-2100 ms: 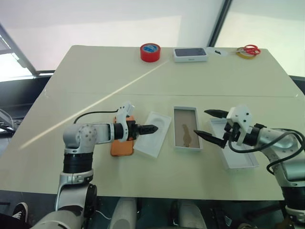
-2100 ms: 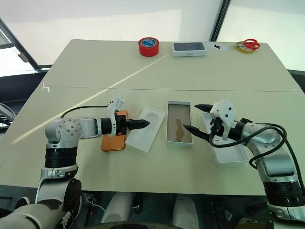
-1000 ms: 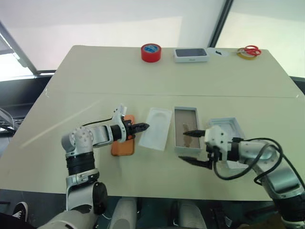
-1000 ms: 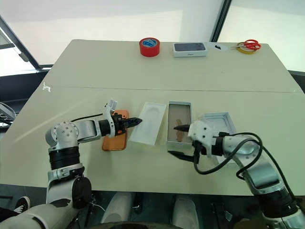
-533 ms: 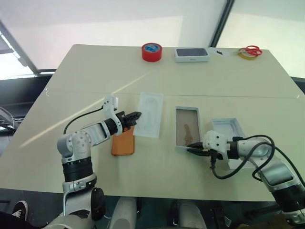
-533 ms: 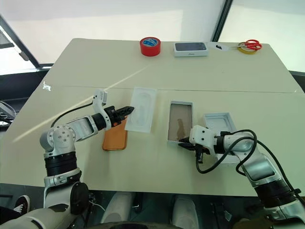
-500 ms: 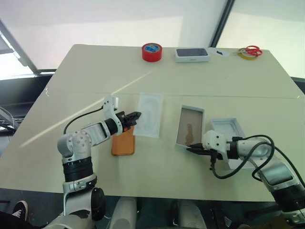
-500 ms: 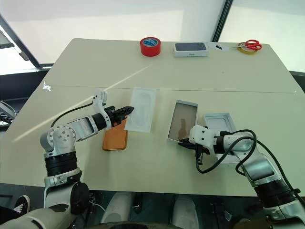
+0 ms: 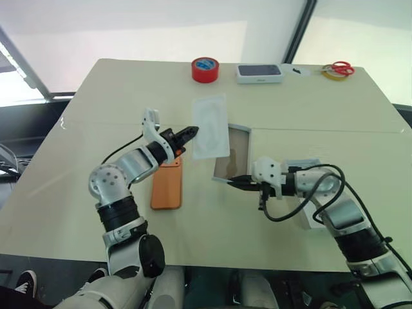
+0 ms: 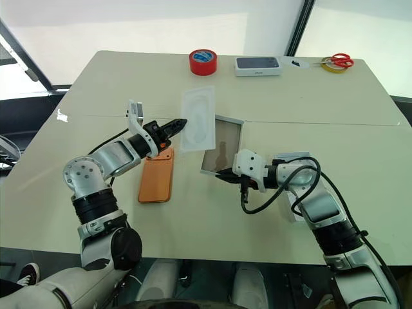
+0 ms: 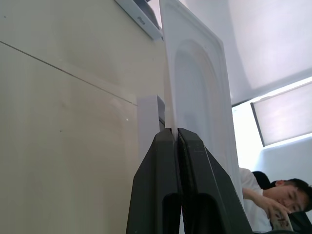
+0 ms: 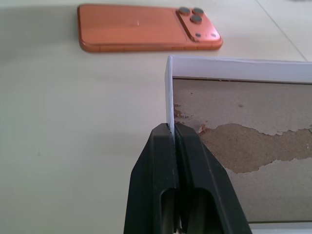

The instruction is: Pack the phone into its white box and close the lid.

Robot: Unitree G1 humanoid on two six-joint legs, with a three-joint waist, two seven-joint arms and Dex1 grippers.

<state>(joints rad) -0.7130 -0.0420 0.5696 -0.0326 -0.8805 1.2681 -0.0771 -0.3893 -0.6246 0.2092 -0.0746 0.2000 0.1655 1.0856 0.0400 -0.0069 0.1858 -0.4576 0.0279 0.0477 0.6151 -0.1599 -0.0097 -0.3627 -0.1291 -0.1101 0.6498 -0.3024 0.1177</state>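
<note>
The orange phone (image 9: 166,185) lies flat on the table, back up, its lenses (image 12: 194,14) at one corner. My left gripper (image 9: 192,131) is shut on the edge of a thin white insert (image 9: 211,122) with a rounded recess, held up off the table. My right gripper (image 9: 233,181) is shut on the near wall of the white box (image 9: 230,158), which is tilted with its tan floor showing, just right of the phone. The lid (image 9: 313,220) sits open side up behind my right arm, partly hidden by it.
At the table's far edge are a red tape roll (image 9: 205,69), a dark-topped white box (image 9: 258,73) and red scissors (image 9: 338,67) on a yellow ring. A person (image 11: 282,195) sits beyond the table in the left wrist view.
My right gripper shut on the box's near wall and pulled it left toward the phone, tilting it. My left gripper raised the insert off the table and carried it farther away.
</note>
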